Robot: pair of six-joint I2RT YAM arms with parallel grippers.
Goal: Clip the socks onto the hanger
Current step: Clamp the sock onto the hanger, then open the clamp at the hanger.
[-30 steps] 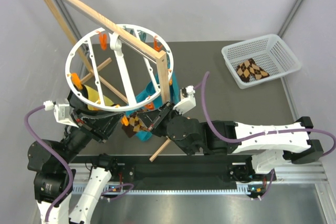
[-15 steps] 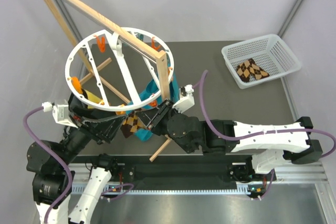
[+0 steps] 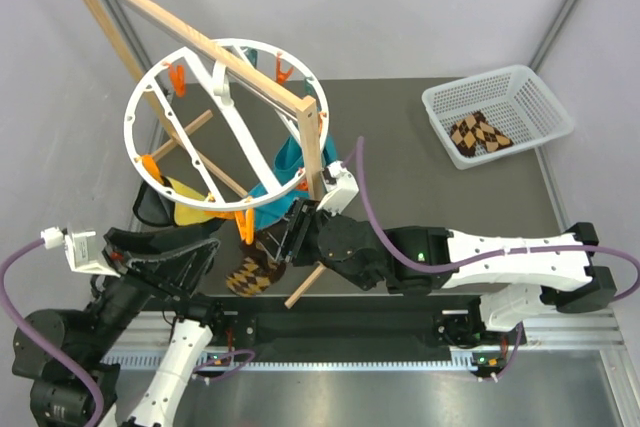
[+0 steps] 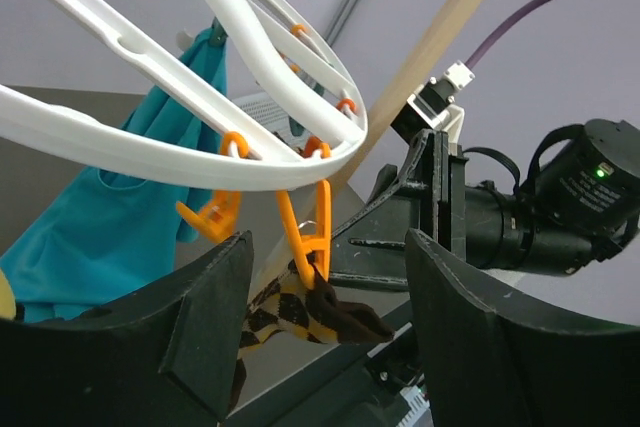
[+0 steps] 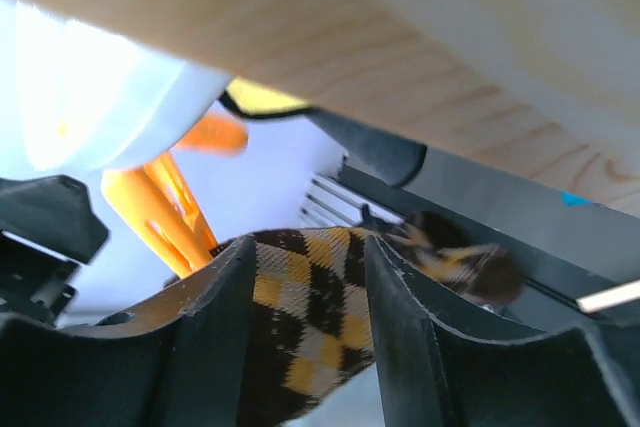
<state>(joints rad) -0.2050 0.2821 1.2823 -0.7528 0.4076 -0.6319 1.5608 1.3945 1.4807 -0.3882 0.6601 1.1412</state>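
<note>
The hanger (image 3: 225, 127), a white ring with orange clips, hangs from the wooden frame. One argyle sock (image 3: 250, 272) hangs from an orange clip (image 3: 243, 229) at the ring's near rim. In the left wrist view the clip (image 4: 305, 242) pinches the sock (image 4: 310, 312). My left gripper (image 3: 205, 247) is open and empty, its jaws (image 4: 328, 247) standing wide on either side of the sock without touching it. My right gripper (image 3: 293, 230) sits right of the clip, open (image 5: 308, 247), with the sock (image 5: 310, 317) showing just beyond its fingers. A second sock (image 3: 480, 134) lies in the basket.
The white mesh basket (image 3: 535, 112) stands at the back right. A teal cloth (image 3: 290, 162) and a yellow-and-black cloth (image 3: 185, 192) hang from the hanger. The wooden frame (image 3: 200, 42) slants across the ring, with its post (image 3: 312, 152) beside my right gripper.
My left arm has pulled back down and to the left, away from the hanger. The sock has dropped lower and now hangs from the clip. The ring has turned a little.
</note>
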